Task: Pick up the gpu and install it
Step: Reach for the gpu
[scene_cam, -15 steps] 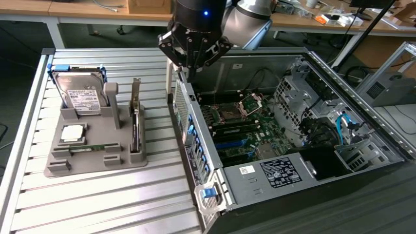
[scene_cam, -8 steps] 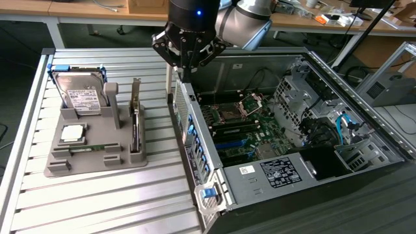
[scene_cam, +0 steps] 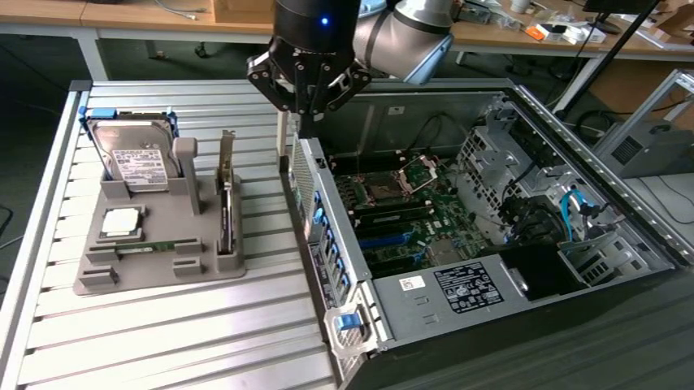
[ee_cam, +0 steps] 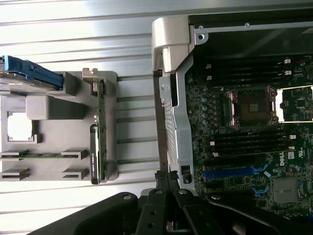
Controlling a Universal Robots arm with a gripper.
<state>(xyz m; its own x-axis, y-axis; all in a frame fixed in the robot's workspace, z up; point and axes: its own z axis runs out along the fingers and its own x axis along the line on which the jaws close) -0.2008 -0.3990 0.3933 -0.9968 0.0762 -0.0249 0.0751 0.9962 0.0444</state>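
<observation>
Thin gpu [scene_cam: 227, 195], green board with silver end bracket, standing upright on its edge, slotted in grey holder [scene_cam: 152, 280]

Matt grey plastic holder [scene_cam: 152, 272], ribbed bare-metal table [scene_cam: 162, 341], gpu [scene_cam: 227, 211] w/ circuit board & metal bracket.

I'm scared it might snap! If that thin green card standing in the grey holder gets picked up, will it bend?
The thin green circuit-board card looks rigid, so it probably won't flop. Standing on edge in the grey slotted holder, it could tip if nudged sideways.
</observation>
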